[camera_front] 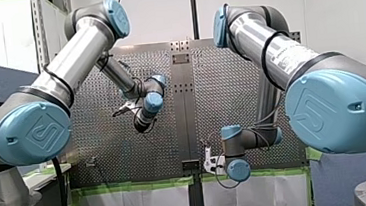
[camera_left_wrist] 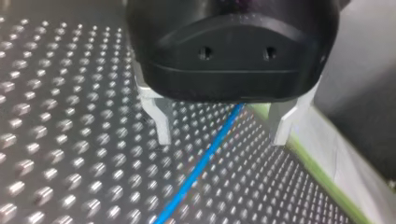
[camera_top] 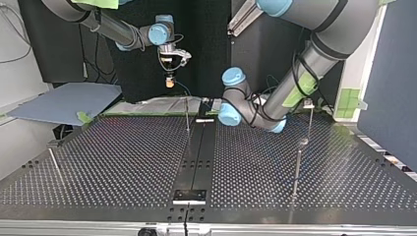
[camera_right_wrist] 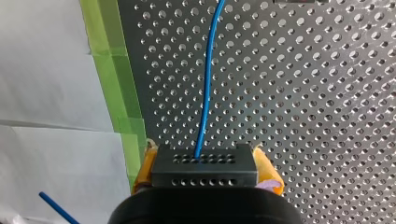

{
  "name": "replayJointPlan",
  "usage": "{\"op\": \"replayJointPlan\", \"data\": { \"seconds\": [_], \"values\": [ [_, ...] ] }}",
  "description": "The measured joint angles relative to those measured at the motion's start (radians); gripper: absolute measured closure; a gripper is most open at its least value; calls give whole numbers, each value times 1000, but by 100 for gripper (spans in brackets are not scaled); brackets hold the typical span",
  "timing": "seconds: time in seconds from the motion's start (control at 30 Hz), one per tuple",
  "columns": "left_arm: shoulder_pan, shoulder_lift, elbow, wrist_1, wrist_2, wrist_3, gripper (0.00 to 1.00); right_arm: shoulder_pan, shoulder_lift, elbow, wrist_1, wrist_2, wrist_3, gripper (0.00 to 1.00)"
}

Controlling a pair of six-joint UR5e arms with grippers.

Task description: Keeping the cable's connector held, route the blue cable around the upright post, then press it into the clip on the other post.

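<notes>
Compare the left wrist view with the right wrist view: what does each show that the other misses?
Only the left wrist view: my left gripper, its pale fingers open, with the blue cable seen between them, touching neither. Only the right wrist view: my right gripper, yellow pads shut on the black connector, from which the cable leaves, and white sheets beside the table. Both: the blue cable, the perforated table and the green tape along its edge.
</notes>
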Motion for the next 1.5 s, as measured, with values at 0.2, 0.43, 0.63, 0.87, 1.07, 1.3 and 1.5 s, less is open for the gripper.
{"op": "replayJointPlan", "data": {
  "seconds": [0.2, 0.43, 0.63, 0.87, 1.07, 1.3, 1.5],
  "values": [
    [-1, -39, 0, 11, 50, -50, 0, 0, 0, 0, 0, 0, -1, 100],
    [-2, -56, 0, 26, 112, -110, 0, -2, 0, -1, 1, 0, -3, 100],
    [-9, -88, 0, 21, 169, -151, 0, -1, 0, 0, 1, 0, -4, 100],
    [-18, -100, 0, 37, 234, -177, 0, 1, 0, 0, -1, 0, -6, 100],
    [-23, -105, 0, 46, 286, -202, 0, 3, 0, -1, -4, 0, -8, 100],
    [-37, -155, 1, 52, 346, -226, 0, 3, 0, -1, -7, -1, -9, 100],
    [-49, -165, 1, 95, 399, -275, 0, 3, 0, -1, -7, -2, -14, 100]
  ]
}}
